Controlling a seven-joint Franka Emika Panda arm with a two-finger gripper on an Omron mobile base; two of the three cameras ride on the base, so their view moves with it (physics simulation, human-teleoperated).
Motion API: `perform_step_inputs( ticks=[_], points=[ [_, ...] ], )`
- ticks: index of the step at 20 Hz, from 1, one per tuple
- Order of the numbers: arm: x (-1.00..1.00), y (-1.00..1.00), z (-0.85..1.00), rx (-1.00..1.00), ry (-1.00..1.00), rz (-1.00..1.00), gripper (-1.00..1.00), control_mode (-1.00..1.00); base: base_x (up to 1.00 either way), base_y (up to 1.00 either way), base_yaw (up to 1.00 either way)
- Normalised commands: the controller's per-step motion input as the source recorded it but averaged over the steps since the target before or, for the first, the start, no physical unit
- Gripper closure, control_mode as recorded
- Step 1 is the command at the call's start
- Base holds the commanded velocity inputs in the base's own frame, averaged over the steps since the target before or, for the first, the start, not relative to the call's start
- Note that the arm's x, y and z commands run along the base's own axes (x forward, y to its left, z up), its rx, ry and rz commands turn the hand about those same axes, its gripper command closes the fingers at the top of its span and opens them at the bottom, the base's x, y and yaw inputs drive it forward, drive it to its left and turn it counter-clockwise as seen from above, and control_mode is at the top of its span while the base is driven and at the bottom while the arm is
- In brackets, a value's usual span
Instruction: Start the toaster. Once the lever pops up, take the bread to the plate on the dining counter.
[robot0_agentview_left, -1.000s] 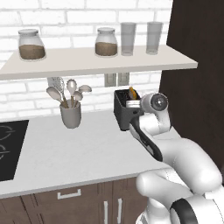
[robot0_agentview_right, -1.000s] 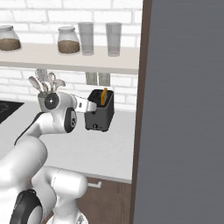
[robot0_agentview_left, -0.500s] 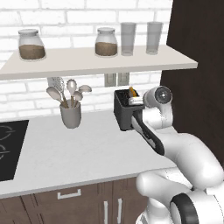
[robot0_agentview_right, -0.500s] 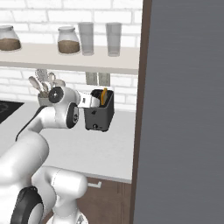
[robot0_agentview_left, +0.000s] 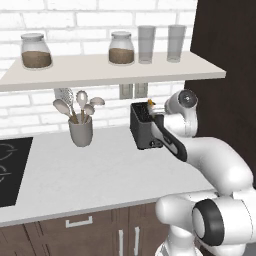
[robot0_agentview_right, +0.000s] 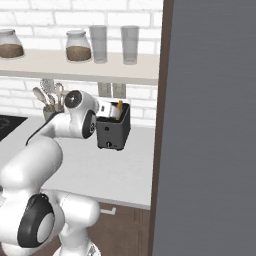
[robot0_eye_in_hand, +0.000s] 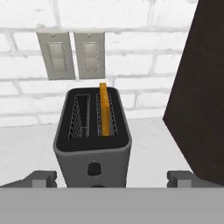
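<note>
Since the bread (robot0_eye_in_hand: 103, 109) is thin, light and crumbly, we should pinch its flat faces gently above the toaster (robot0_eye_in_hand: 92, 135); our gripper (robot0_eye_in_hand: 112, 178) stands spread, holding nothing.

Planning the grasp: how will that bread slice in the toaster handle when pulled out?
The bread looks thin and stands upright on edge in the toaster's right slot, so probably light and stiff enough to lift straight up. Only its top pokes above the slot, so there is little to pinch; a hard squeeze might crush it. The gripper appears open.
</note>
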Motion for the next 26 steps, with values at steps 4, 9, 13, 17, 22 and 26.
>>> perform_step_inputs(
  ticks=[4,9,13,17,22,26],
  points=[
    [0.32,-0.03,-0.01,0.04,-0.01,0.00,-1.00,-1.00,0.00,0.00,0.00],
    [0.27,0.00,-0.17,0.07,0.00,0.00,-1.00,-1.00,0.00,0.00,0.00],
    [0.29,0.00,-0.08,0.01,0.00,0.00,-1.00,-1.00,0.00,0.00,0.00],
    [0.34,0.00,-0.14,0.00,0.01,0.01,-1.00,-1.00,0.00,0.00,0.00],
    [0.29,0.00,-0.18,-0.03,0.00,0.00,-1.00,-1.00,0.00,0.00,0.00],
    [0.27,0.00,-0.05,0.00,0.00,0.00,-1.00,-1.00,0.00,0.00,0.00]
  ],
)
